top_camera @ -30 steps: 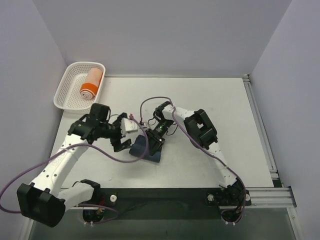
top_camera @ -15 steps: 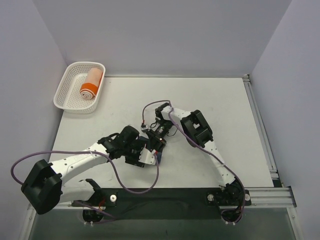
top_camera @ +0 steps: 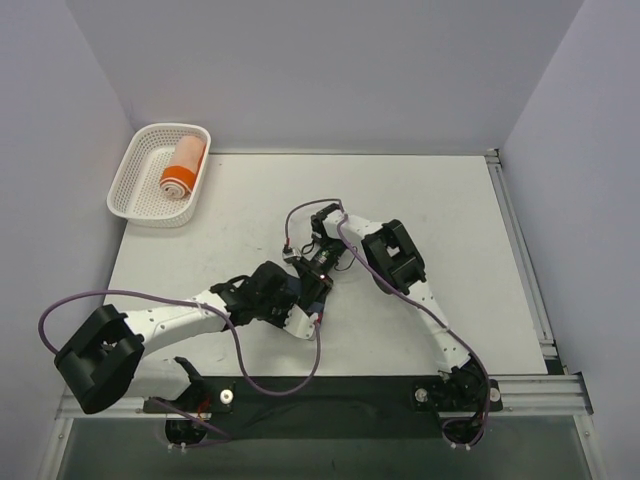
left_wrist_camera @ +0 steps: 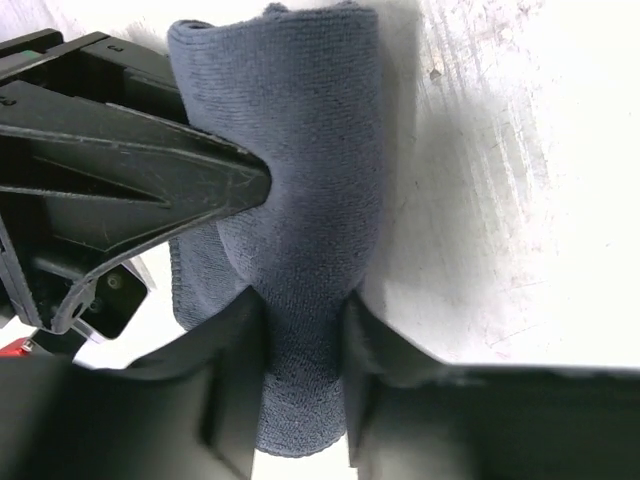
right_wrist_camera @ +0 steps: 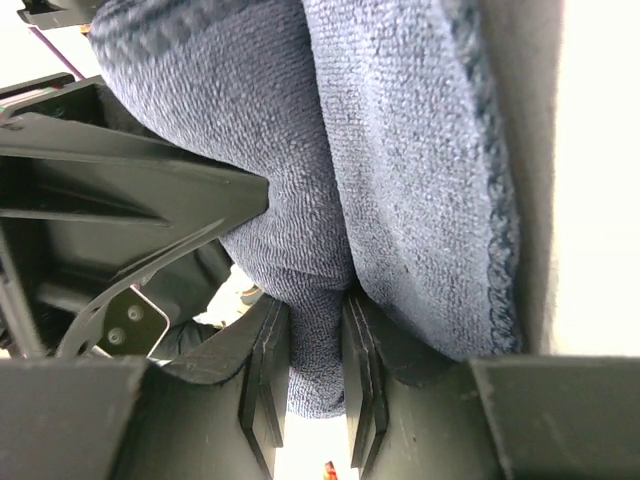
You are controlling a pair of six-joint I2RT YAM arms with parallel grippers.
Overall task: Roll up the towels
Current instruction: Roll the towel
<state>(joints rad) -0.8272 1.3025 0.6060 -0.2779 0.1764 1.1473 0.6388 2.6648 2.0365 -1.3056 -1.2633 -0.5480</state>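
Between the fingers of my left gripper lay the soft, dark navy-blue cloth towel, pinched; my right gripper nipped another fold. I judged it light and limp: each gripper held only a fold.

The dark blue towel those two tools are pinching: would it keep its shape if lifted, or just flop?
Probably floppy: the dark blue towel bulges and folds where the left tool and right tool squeeze it. Its looped pile looks grippy, so slipping seems unlikely. The loose layers may sag open.
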